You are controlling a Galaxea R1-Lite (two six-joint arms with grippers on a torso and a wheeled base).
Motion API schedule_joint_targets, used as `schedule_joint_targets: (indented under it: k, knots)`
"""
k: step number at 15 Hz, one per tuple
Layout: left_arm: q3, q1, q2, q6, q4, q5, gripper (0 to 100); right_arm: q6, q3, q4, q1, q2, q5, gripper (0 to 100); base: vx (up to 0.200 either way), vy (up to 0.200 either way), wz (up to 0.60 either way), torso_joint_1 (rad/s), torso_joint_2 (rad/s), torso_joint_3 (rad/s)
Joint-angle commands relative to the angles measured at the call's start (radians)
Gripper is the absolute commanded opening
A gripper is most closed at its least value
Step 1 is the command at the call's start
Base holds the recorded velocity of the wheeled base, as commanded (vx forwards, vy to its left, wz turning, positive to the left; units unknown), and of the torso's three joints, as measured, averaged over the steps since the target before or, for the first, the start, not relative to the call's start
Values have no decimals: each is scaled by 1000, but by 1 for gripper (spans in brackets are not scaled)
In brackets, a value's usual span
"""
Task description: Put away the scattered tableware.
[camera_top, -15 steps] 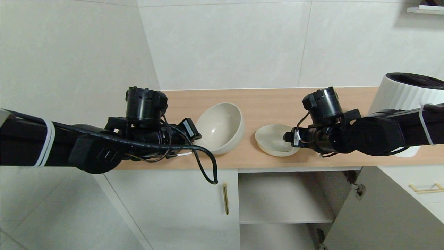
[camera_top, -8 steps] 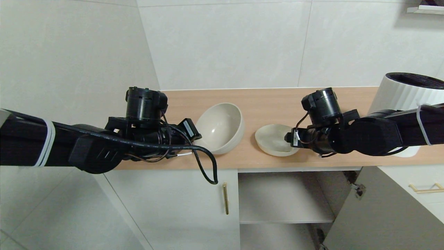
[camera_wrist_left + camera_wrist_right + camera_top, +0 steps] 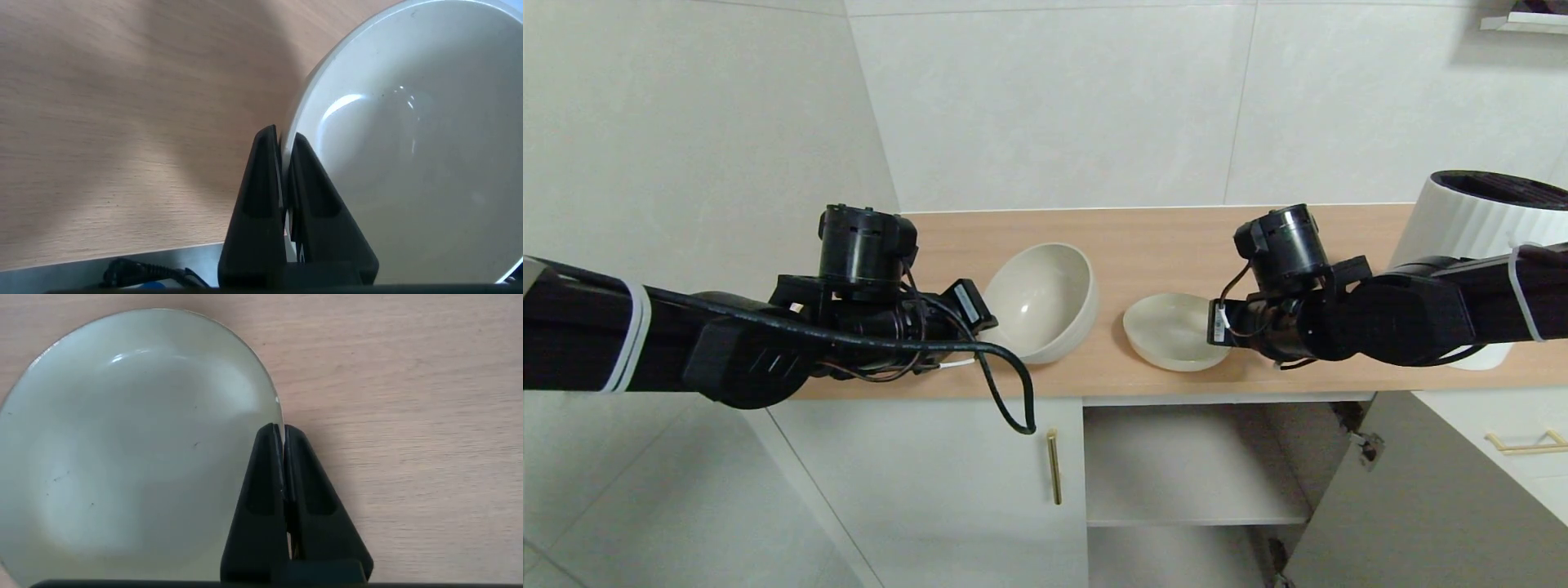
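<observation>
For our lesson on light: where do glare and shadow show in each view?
Head view: a small glint inside the bowl, shadow under it on the counter. Left wrist view: a curved glint on the bowl's inner wall, soft shadow across the counter. Right wrist view: faint glints near the rim of the plate.

Tilted cream bowl [image 3: 1045,298] beside shallow pale plate [image 3: 1168,328].

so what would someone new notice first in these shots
Two black arms span the head view from either side: the left jaws are shut on the rim of a tilted deep bowl, and the right jaws are shut on the rim of a shallow dish. Both sit on the wooden counter. Below it an open cabinet shows a shelf, and a white ribbed container stands at the counter's right end.
</observation>
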Motion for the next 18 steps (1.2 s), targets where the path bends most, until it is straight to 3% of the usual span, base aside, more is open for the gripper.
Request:
schedule_joint_targets:
  k: [1, 4, 7, 8, 9, 10, 14, 15, 18]
  knots:
    - [0, 0, -24, 1, 46, -3, 0, 0, 11, 1, 2, -27, 0, 0, 0, 0, 0, 0, 0, 0]
    - [12, 2, -111, 3, 139, -57, 0, 0, 90, 10, 10, -145, 67, 0, 0, 0, 0, 0, 0, 0]
    - [66, 7, -257, 13, 218, -86, 0, 2, 127, 209, 26, -320, 224, 0, 0, 0, 0, 0, 0, 0]
    - [77, 8, -283, 29, 234, -86, 0, 2, 130, 255, 31, -349, 248, 0, 0, 0, 0, 0, 0, 0]
    - [118, 11, -355, 82, 279, -86, 0, 0, 135, 341, 40, -412, 277, 0, 0, 0, 0, 0, 0, 0]
    - [140, 11, -397, 112, 302, -86, 0, 0, 150, 375, 59, -438, 279, 0, 0, 0, 0, 0, 0, 0]
    - [242, 11, -502, 199, 346, -86, 0, -6, 279, 366, 112, -493, 280, 0, 0, 0, 0, 0, 0, 0]
    - [278, 5, -515, 240, 354, -86, 0, -6, 291, 347, 114, -488, 280, 0, 0, 0, 0, 0, 0, 0]
    - [291, -15, -507, 257, 356, -86, 0, -6, 299, 346, 114, -467, 280, 0, 0, 0, 0, 0, 0, 0]
